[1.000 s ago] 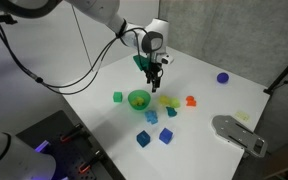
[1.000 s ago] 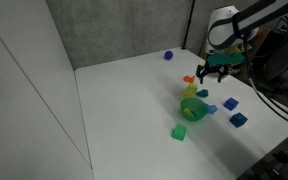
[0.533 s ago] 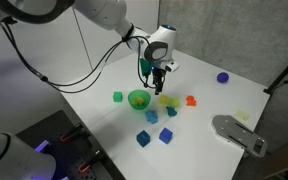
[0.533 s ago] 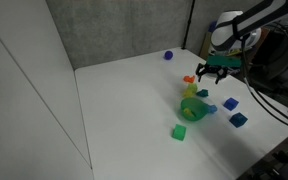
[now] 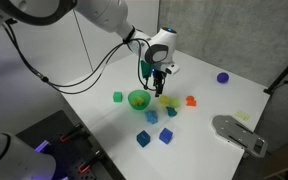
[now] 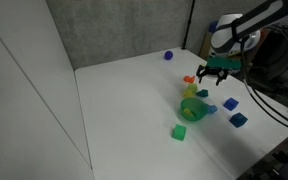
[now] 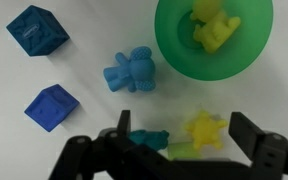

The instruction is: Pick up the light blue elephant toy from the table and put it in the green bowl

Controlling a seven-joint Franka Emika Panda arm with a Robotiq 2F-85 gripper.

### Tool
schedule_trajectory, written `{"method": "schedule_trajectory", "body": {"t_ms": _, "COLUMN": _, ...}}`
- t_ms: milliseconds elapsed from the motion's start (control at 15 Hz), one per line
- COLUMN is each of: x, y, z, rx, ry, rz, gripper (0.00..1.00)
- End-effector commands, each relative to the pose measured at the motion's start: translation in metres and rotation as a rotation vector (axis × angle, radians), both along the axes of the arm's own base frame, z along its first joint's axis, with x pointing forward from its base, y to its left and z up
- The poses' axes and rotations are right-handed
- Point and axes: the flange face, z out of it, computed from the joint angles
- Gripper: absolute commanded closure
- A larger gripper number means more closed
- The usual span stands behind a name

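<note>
The light blue elephant toy lies on the white table just beside the green bowl; it also shows in both exterior views. The bowl holds a yellow toy. My gripper is open and empty. It hovers above the table with a yellow star and a dark teal piece between its fingers. It shows above the toys in both exterior views. The elephant lies apart from it.
Two darker blue cubes lie near the elephant. A small green cube, an orange toy and a purple toy lie around. A grey device sits at the table edge.
The gripper has shifted a little sideways, farther from the bowl's side, in the first half second; since then it has hardly moved. The toys have not moved.
</note>
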Motion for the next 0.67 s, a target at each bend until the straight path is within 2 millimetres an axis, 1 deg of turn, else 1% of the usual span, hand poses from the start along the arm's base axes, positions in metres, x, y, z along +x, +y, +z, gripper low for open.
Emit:
{"method": "schedule_trajectory", "body": {"t_ms": 0, "x": -0.003, "y": -0.014, "z": -0.017, "rx": -0.012, "ry": -0.013, "rz": -0.047, "gripper": 0.0}}
{"method": "schedule_trajectory", "body": {"t_ms": 133, "x": -0.006, "y": -0.019, "z": -0.03, "rx": -0.007, "ry": -0.024, "rz": -0.054, "gripper": 0.0}}
{"method": "schedule_trajectory", "body": {"t_ms": 267, "x": -0.009, "y": -0.021, "z": -0.048, "rx": -0.003, "ry": -0.028, "rz": -0.064, "gripper": 0.0}}
{"method": "schedule_trajectory", "body": {"t_ms": 600, "x": -0.025, "y": -0.025, "z": -0.09, "rx": -0.007, "ry": 0.03, "rz": -0.105, "gripper": 0.0}}
